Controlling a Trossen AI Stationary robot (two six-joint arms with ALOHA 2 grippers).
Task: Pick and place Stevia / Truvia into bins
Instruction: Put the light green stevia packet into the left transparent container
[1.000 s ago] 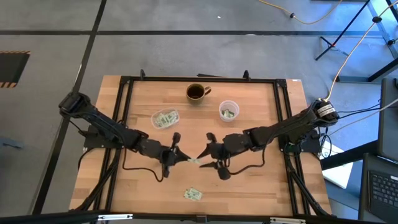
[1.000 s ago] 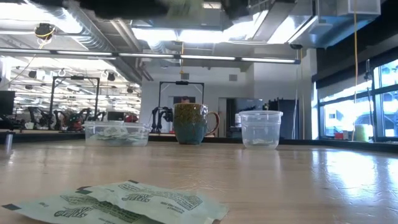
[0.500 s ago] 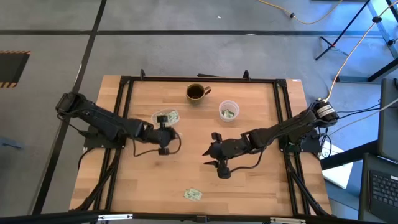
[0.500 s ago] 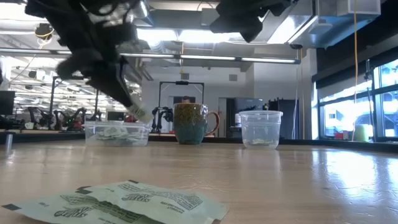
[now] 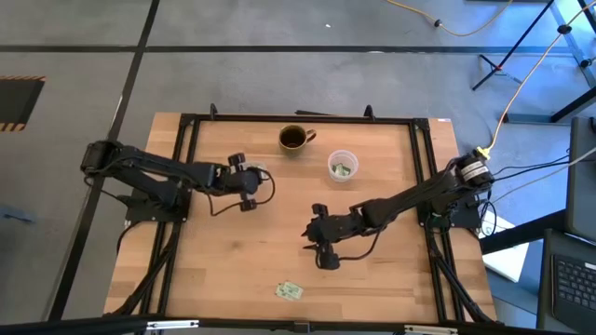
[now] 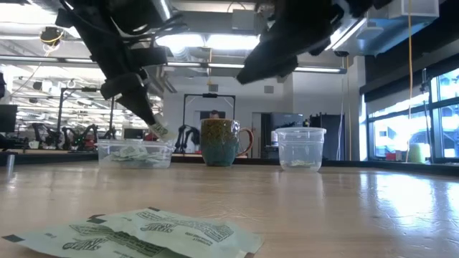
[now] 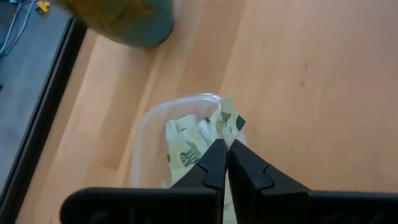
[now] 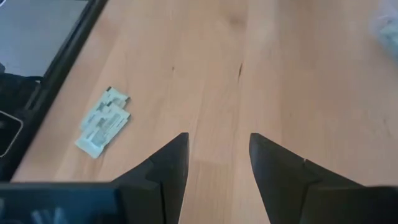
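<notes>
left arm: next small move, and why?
Probably open the left hand and drop. It is shut on a sachet right above the tub, which already holds others. The right hand is open over bare table.

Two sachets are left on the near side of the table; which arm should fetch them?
The right. Its tool is open and empty over bare wood, nearer the sachets, which lie to the left of it in the right wrist view. The left tool is shut on a sachet over the tub.
</notes>
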